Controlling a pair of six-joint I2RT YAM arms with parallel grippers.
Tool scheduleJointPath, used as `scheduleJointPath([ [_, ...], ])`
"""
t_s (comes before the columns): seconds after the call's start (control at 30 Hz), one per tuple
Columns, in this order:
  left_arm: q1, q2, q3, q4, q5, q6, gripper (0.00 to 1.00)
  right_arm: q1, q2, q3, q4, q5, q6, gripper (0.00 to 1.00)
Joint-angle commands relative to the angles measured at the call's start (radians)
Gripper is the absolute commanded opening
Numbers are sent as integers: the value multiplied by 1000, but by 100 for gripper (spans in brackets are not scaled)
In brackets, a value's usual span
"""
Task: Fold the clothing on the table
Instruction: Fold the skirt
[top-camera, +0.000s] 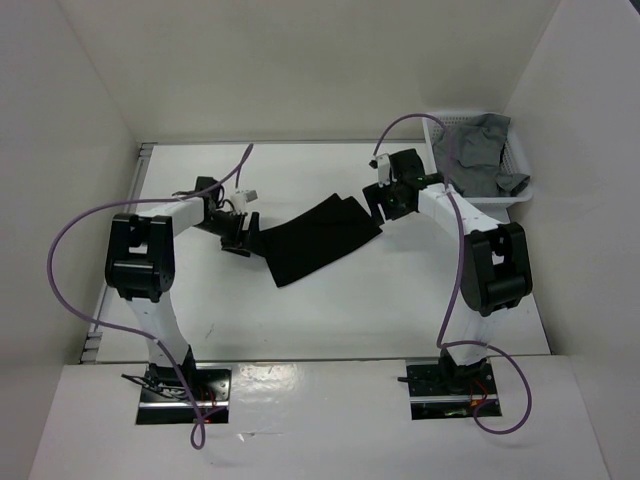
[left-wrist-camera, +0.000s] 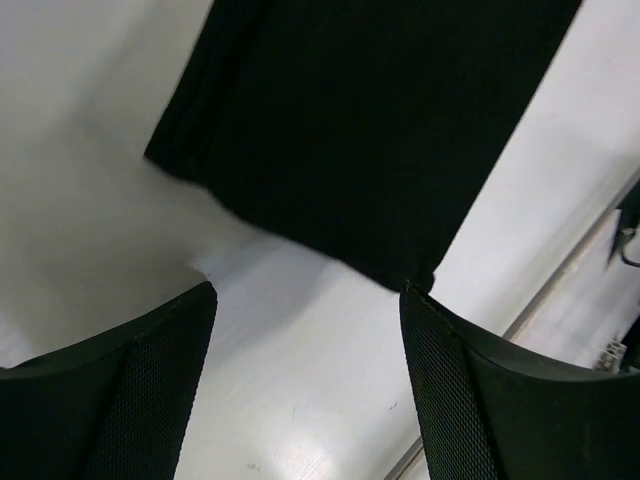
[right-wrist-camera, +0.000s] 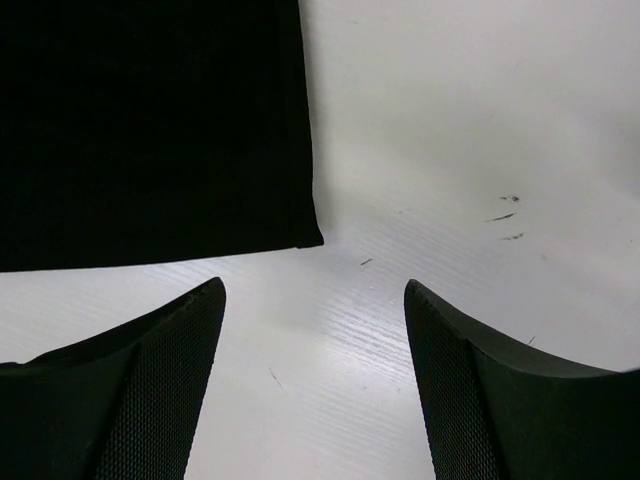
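clothing (top-camera: 322, 240) lies flat on the table (top-camera: 400, 310), a slanted black strip mid-surface with layers overlapping at its far-right end. around it: 1 basket (top-camera: 503, 203) well off to the clothing's far right, in the corner against the walls (top-camera: 300, 70). 1 grey garment (top-camera: 478, 150) is heaped in it, part of it hanging over the rim. 2 purple cables (top-camera: 58, 262), one looping off each arm (top-camera: 140, 262), both apart from the clothing. a few small scuff marks (right-wrist-camera: 505, 215) on the table just right of the clothing's right end. closest things to the clothing are the grippers themselves. the left gripper (top-camera: 240, 238) is at the clothing's left end, jaws spread, white table between them. in its wrist view one fingertip (left-wrist-camera: 425, 305) meets the clothing's corner; can't tell if it touches. the right gripper (top-camera: 384, 203) is at the clothing's right end, jaws spread too, only table between them, and the clothing's corner sits just ahead of the gap between the fingers. count: 1 clothing, 1 grey garment, 1 basket, 2 grippers, 2 cables.
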Motion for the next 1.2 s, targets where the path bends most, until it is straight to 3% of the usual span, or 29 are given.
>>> scheduleJointPath([
  [0.0, -6, 62, 32, 15, 106, -7, 81, -6, -25, -18, 11, 0, 5, 77],
  [0.27, -6, 173, 57, 48, 145, -42, 80, -6, -6, -18, 2, 9, 5, 77],
  [0.43, 3, 196, 94, 85, 90, -73, 75, -6, 14, -18, 2, 9, 5, 77],
  [0.6, 3, 236, 182, 98, 17, -91, 63, -6, 14, -18, 12, 19, 5, 77],
  [0.7, 3, 254, 239, 98, -4, -91, 50, -26, 23, -29, 23, 8, 5, 77],
  [0.73, 3, 263, 252, 98, -18, -91, 39, -35, 23, -29, 23, -27, 16, 77],
  [0.87, -8, 274, 281, 87, -62, -79, 16, -112, 58, -18, 23, -185, 26, 77],
  [1.17, -77, 254, 281, 87, -104, -45, 12, -178, 170, -9, 23, -380, 17, 76],
])
